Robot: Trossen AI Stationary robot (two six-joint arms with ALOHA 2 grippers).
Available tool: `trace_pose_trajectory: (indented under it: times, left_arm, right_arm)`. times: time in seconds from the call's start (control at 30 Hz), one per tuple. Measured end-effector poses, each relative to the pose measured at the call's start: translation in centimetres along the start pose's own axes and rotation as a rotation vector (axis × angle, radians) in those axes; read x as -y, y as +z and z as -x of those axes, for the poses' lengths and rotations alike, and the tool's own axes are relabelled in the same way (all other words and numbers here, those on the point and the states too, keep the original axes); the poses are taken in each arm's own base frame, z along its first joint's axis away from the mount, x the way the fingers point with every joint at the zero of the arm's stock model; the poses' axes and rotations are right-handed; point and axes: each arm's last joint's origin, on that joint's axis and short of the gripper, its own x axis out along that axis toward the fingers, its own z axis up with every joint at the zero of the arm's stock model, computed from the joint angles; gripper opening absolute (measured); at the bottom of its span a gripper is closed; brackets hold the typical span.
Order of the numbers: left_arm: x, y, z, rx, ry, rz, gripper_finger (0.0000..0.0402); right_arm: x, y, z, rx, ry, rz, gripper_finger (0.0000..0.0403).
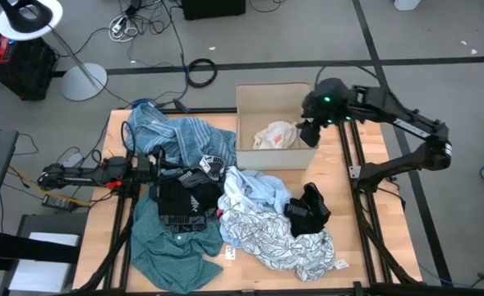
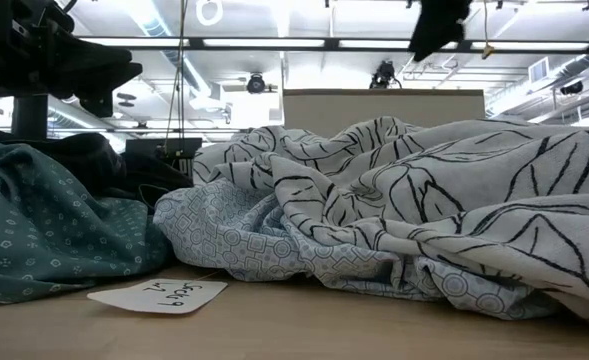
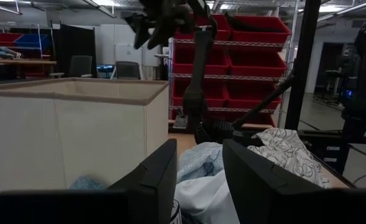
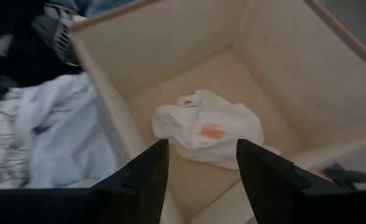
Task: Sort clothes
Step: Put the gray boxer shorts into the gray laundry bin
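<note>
Right claw (image 4: pixel 198 165) hangs partly open above the box (image 1: pixel 250 97). A white cloth (image 4: pixel 209 127) lies inside. Left claw (image 3: pixel 198 174), also open, hovers above the clothes.

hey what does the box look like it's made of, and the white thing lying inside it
The box looks like cardboard: beige, matte, with stiff flat walls and sharp folded corners. The white piece inside it seems to be soft thin fabric, since it lies crumpled in loose folds; it has a small orange-red patch. The exact kind of cloth cannot be told.
</note>
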Motion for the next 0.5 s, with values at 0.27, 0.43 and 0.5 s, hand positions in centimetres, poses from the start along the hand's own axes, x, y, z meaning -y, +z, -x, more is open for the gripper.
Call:
trace_pose_trajectory:
  times: [0.27, 0.43, 0.5]
  left_arm:
    - [0.0, 0.0, 0.0, 0.000, 0.000, 0.000, 0.0136]
    - [0.0, 0.0, 0.0, 0.005, 0.000, 0.000, 0.0136]
    - [0.0, 0.1, 0.0, 0.010, 0.000, 0.001, 0.0136]
  right_arm:
    - [-1.7, -1.7, 3.7, 0.078, 0.091, 0.031, 0.0185]
    - [-2.2, -2.5, 4.8, 0.087, 0.067, -0.015, 0.0185]
    - [-2.3, -2.8, 4.9, 0.080, 0.054, -0.036, 0.0185]
